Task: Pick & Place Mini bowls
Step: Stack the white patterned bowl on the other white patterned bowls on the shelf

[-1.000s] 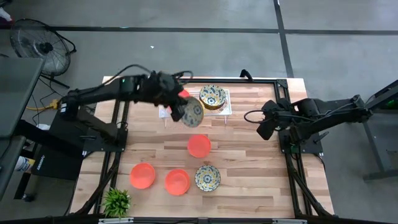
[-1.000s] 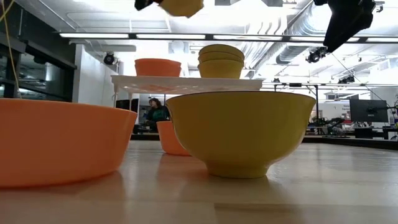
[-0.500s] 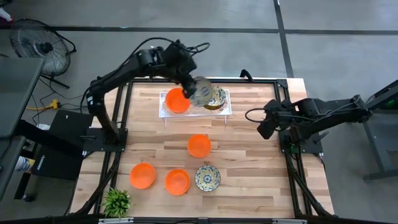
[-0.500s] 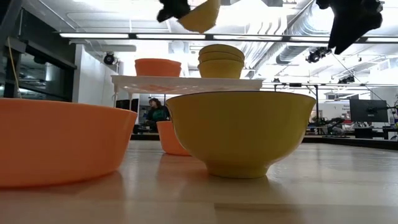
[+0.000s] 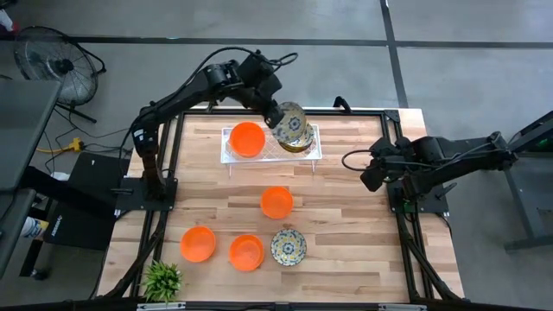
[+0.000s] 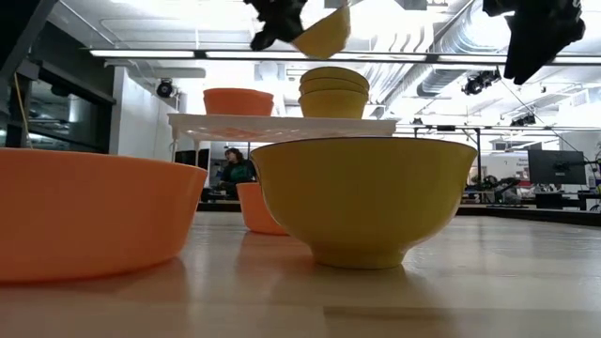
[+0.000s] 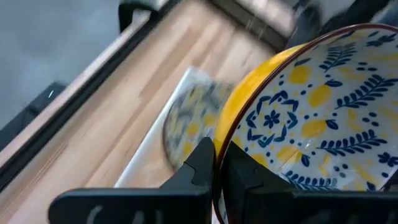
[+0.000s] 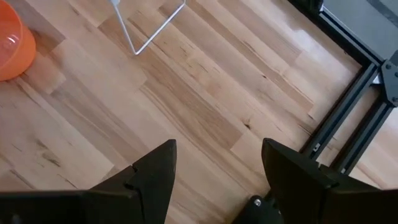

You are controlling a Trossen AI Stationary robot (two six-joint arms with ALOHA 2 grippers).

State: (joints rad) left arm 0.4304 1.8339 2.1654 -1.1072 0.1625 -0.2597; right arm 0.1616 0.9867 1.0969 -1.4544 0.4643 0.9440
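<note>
Left claw point(image 5: 278, 115) is clamped on the rim of a floral bowl point(image 5: 289, 123), one finger inside and one outside, as I see it in the left wrist view point(image 7: 311, 118). I have that bowl tilted in the air over the right end of the tray point(image 5: 230, 157), just above the stack of floral bowls point(image 5: 298, 141) that sits there. From the low view the held bowl point(image 6: 324, 33) hangs tipped above the stack point(image 6: 333, 92), not touching it.

On the left part of the tray I see one orange bowl point(image 5: 247, 138), upright. Below the tray, on the table point(image 5: 346, 225), another orange bowl point(image 5: 276, 202) stands alone near the middle. Along the near edge sit two more orange bowls point(image 5: 198, 244) point(image 5: 246, 252), side by side, and just beside them to the right a floral bowl point(image 5: 288, 246). A small green plant point(image 5: 162, 279) stands at the near left corner of the table.

Right claw point(image 5: 370, 176) waits at the table's right edge, well apart from all the bowls. In the right wrist view its fingers point(image 8: 152, 180) stand wide apart with nothing between them, over bare wood, with a tray leg point(image 8: 149, 28) and the edge of an orange bowl point(image 8: 12, 40) farther off.

In the low view I can make out a person point(image 6: 232, 170) seated in the room behind the table.
</note>
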